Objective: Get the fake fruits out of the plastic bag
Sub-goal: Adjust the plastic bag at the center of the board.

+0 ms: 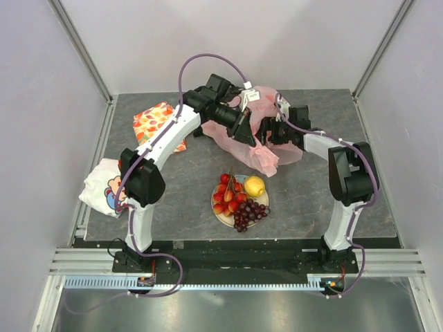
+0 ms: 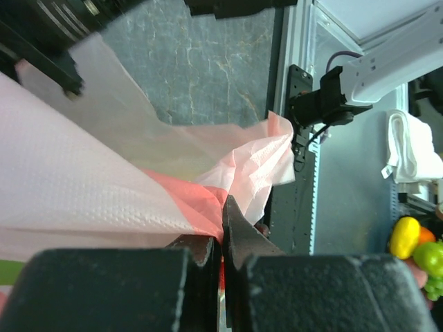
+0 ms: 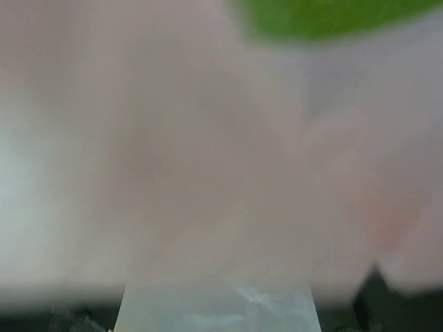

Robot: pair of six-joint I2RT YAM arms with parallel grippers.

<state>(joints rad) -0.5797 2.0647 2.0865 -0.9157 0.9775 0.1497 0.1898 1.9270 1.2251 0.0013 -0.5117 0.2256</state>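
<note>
The pink plastic bag lies crumpled at the back of the table between both arms. My left gripper is shut on a fold of the bag; in the left wrist view the jaws pinch pink film. My right gripper is pressed against the bag, its fingers hidden. The right wrist view is only blurred pink film with a green smear above. On a plate nearer the arms lie the red fruit cluster, the yellow lemon and the purple grapes.
An orange leaf-print cloth lies at the back left. A white printed cloth hangs over the left table edge. Metal frame posts stand at the back corners. Yellow and green objects show at the left wrist view's right edge.
</note>
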